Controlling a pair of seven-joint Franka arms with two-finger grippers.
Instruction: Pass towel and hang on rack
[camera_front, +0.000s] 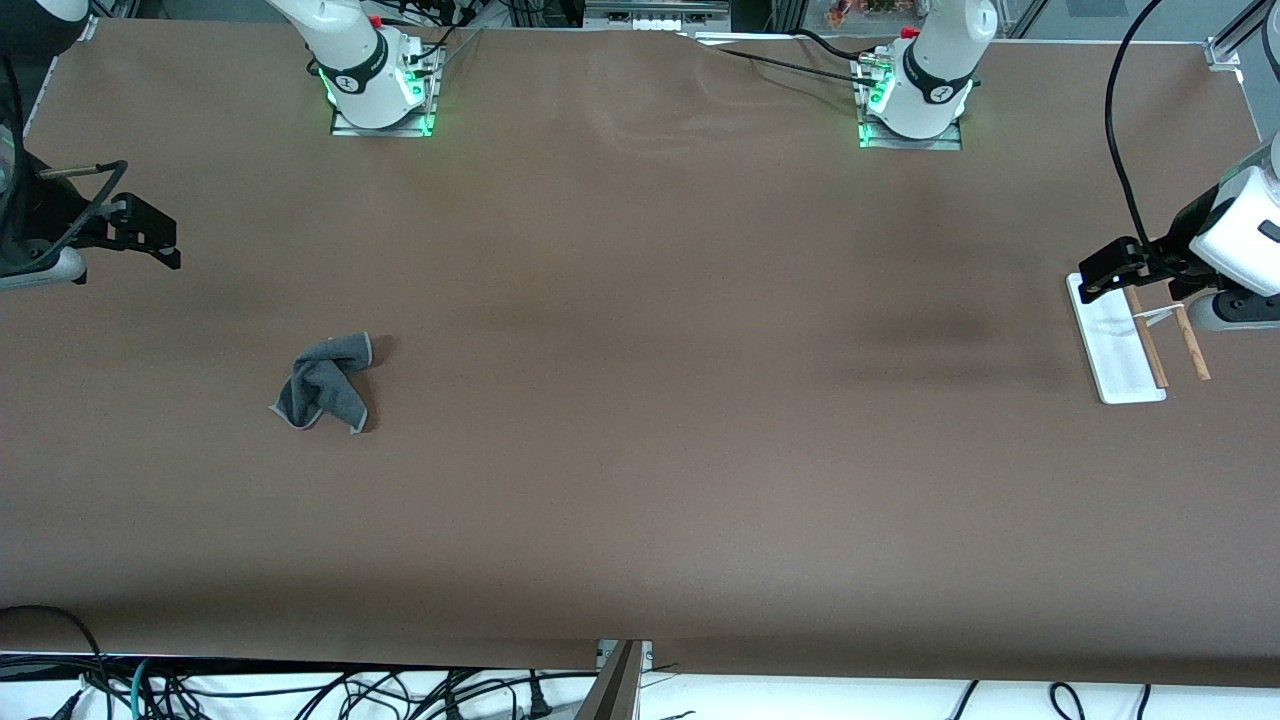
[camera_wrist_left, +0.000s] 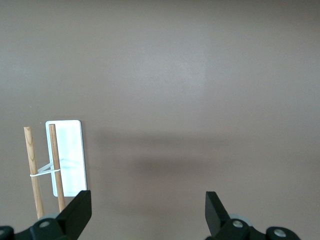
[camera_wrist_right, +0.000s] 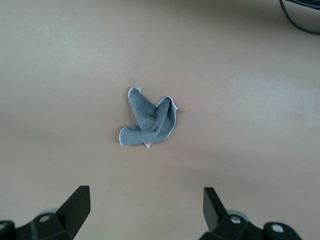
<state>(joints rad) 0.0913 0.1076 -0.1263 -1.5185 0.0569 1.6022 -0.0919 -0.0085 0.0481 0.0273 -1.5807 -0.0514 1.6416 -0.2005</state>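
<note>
1. The towel (camera_front: 325, 382) is lying nearest the front camera, crumpled on the brown table (camera_front: 640, 450), toward the right arm's end of the surface and well in from every edge.
2. It is showing mostly its dark grey face with a pale hem; in the right wrist view the towel (camera_wrist_right: 148, 122) is also showing small slivers of pink at its folds.
3. The rack (camera_front: 1130, 340) is sitting close to the table edge at the left arm's end, well apart from the towel, a little farther from the front camera than the towel.
4. Its white flat base is lying on the surface, and two thin wooden rods are running alongside it, joined by a short white crosspiece; the left wrist view is showing the rack (camera_wrist_left: 67, 160) the same way.
5. The left gripper (camera_front: 1105, 277) is hanging over the rack's end that is farther from the front camera, with its fingers (camera_wrist_left: 80, 212) spread wide and holding nothing.
6. The right gripper (camera_front: 145, 232) is hovering over the table edge at the right arm's end, short of the towel, with its fingers (camera_wrist_right: 75, 205) spread wide and gripping nothing.
</note>
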